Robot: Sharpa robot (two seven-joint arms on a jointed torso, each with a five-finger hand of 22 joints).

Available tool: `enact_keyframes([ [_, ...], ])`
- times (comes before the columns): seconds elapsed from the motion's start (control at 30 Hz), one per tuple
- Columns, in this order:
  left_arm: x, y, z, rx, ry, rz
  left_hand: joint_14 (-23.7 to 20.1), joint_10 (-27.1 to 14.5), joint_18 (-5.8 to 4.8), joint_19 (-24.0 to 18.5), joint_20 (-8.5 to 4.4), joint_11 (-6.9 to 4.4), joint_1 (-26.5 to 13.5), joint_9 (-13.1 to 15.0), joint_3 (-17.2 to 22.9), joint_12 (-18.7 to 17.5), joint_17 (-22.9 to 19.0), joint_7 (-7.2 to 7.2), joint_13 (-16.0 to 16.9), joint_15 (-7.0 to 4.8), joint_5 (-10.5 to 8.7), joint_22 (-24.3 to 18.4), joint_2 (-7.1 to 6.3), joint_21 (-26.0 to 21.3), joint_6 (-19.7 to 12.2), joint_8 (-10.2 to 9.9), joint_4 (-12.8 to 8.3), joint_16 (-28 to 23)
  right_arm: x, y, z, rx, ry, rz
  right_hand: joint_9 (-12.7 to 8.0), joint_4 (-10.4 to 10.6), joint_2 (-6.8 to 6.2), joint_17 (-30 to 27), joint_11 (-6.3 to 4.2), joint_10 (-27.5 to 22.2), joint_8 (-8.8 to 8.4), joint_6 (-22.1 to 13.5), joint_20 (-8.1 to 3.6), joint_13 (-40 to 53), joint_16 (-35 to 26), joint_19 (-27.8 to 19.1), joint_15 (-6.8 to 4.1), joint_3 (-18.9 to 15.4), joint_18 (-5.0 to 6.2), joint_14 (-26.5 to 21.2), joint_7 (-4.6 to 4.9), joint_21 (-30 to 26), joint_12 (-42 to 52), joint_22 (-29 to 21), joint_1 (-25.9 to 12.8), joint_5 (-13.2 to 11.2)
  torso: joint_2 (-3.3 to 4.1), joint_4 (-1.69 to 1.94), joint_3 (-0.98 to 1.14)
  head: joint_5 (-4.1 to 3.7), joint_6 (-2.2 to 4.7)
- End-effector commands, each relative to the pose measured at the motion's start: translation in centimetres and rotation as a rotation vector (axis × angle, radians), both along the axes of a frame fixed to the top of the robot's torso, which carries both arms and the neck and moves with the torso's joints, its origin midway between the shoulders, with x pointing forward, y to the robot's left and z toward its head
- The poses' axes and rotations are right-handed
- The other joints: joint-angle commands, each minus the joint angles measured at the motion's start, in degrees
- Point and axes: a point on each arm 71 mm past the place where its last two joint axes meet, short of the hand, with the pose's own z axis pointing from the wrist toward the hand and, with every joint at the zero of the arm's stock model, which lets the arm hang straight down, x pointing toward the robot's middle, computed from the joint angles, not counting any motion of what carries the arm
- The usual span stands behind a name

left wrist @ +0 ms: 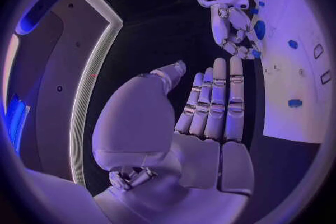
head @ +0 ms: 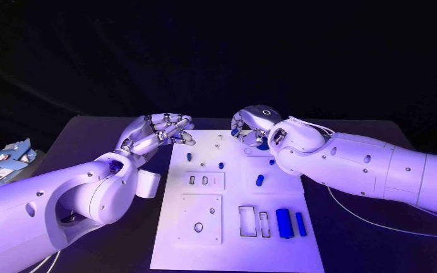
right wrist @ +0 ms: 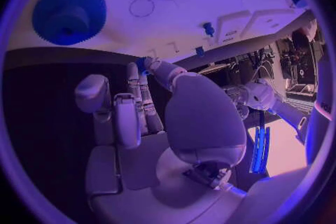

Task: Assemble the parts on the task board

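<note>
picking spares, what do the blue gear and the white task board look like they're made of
Blue gear: probably moulded or printed plastic, matte; even colour, no metallic glint, regular teeth around the rim.
Task board: looks like a rigid white plastic or coated plate, smooth and matte, with clean-edged cut-outs. The material can't be told for certain.

One white task board [head: 239, 248] lies on the bench [head: 91, 135], with two hands [head: 162, 131] above it and about seven small blue parts [head: 284, 223].

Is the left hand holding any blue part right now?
No, the left hand has its fingers partly bent with nothing in them.
</note>
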Motion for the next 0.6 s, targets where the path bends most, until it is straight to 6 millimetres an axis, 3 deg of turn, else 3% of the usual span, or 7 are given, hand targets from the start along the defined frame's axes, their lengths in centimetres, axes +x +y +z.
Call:
enact_keyframes([
  [0.03, 0.0, -0.3, 0.1, -0.011, -0.004, -0.024, -0.3, -0.4, 1.04, 0.4, 0.01, 0.11, 0.0, 0.1, 0.0, -0.3, 0.0, 0.26, 0.0, 0.10, 0.07, 0.0, 0.10, 0.3, -0.4, -0.3, -0.3, 0.3, 0.2, 0.5, 0.4, 0.037, -0.031, -0.006, 2.0, 0.2, 0.39, 0.1, 0.18, -0.1, 0.53, 0.2, -0.32, -0.1, 0.3, 0.2, -0.31, 0.3, -1.02, 2.9, -0.17, 0.3, 0.1, 0.1, -0.5, 0.2, 0.08, 0.01, 0.08, 0.14, 0.07],
  [0.27, 0.0, -0.4, 0.1, -0.012, -0.004, -0.027, -0.3, -0.4, 1.04, 0.4, 0.01, 0.11, 0.0, 0.1, 0.0, -0.3, 0.0, 0.26, 0.0, 0.10, 0.07, 0.0, 0.10, 0.3, -0.4, -0.3, -0.3, 0.3, 0.6, 1.9, 0.2, 0.046, -0.024, 0.013, 2.1, 0.3, 0.36, 0.1, 0.21, -0.1, 0.46, 0.0, -0.30, -0.1, 0.3, 0.1, -0.28, 0.4, -0.99, 2.9, -0.12, 0.2, 0.1, 0.0, -0.6, 0.1, 0.16, 0.11, 0.05, 0.21, -0.08],
  [0.6, 0.1, -0.5, 0.2, -0.013, -0.005, -0.028, -0.3, -0.4, 1.04, 0.4, 0.01, 0.11, 0.0, 0.1, 0.0, -0.3, 0.0, 0.26, 0.0, 0.10, 0.07, 0.0, 0.10, 0.3, -0.4, -0.3, -0.3, 0.3, 0.9, 2.9, -0.6, 0.045, 0.000, 0.024, 2.2, 0.3, 0.27, 0.1, 0.26, -0.2, 0.41, -0.2, -0.28, -0.1, 0.3, 0.0, -0.24, 0.4, -0.96, 2.9, -0.05, 0.1, 0.1, -0.2, -0.8, 0.0, 0.20, -0.06, 0.09, 0.62, -0.32],
])
